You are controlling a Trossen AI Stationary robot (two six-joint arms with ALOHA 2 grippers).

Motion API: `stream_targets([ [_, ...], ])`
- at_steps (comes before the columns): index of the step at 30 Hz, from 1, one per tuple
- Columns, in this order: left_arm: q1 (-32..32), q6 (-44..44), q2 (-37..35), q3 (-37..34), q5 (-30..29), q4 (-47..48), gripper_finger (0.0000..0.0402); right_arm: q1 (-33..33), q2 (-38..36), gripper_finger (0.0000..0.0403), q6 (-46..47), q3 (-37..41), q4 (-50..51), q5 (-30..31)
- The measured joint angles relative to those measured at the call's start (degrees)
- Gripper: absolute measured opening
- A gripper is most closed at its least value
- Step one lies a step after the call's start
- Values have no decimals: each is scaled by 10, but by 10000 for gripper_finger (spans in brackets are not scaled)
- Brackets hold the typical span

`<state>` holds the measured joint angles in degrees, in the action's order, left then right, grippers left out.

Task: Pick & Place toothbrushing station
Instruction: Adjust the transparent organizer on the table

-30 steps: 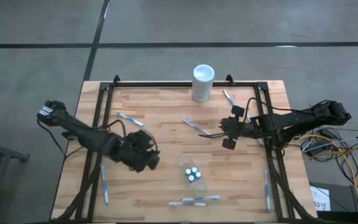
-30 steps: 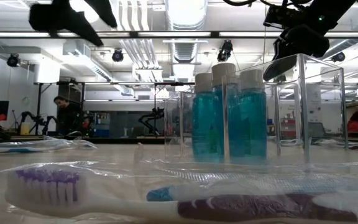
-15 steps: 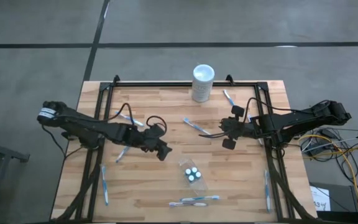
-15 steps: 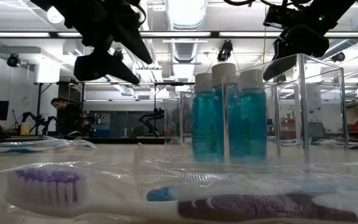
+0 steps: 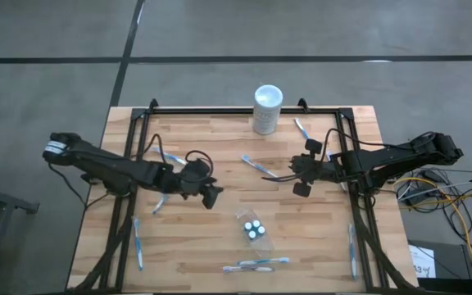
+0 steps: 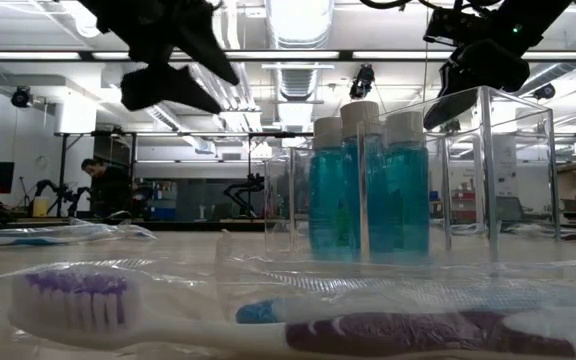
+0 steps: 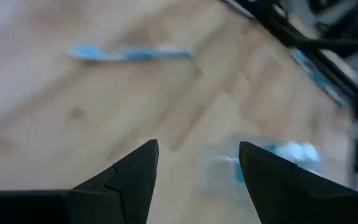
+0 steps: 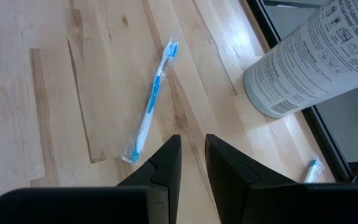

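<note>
White cylinder [image 5: 268,108] at your worktop's [image 5: 220,246] far edge carries small print you can't read. Your left tool [image 5: 212,196], fingers spread and empty, hovers well above mid-worktop, near the clear cup [image 5: 254,230] of teal tubes. Your right tool [image 5: 300,174], fingers narrowly parted, holding nothing, hovers beside a wrapped toothbrush [image 8: 150,102].

Wooden table [image 5: 211,246], scattered toothbrushes [image 5: 259,167], cup [image 5: 254,231].

A white cylinder [image 5: 268,108] with printed text stands upright at the far edge of the wooden bench [image 5: 220,246]. Far behind in the room, a person [image 6: 103,185] stands.
</note>
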<state>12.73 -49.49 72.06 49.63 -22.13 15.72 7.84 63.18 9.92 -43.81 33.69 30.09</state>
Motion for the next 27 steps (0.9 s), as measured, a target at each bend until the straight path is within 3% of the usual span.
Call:
stream_targets([
  [5,0,-40,-41,-2,-42,141,230,0,0,68,0,0,0,0],
  [8,3,-24,-54,-3,-49,169,230,0,0,68,1,0,0,0],
  [14,15,118,-72,-3,-114,108,230,-3,0,68,-78,0,-1,0],
  [19,20,177,-88,-3,-119,39,230,-2,0,68,-173,0,-1,0],
  [27,44,237,-109,-3,-125,-78,230,-3,3,68,-158,0,-2,0],
])
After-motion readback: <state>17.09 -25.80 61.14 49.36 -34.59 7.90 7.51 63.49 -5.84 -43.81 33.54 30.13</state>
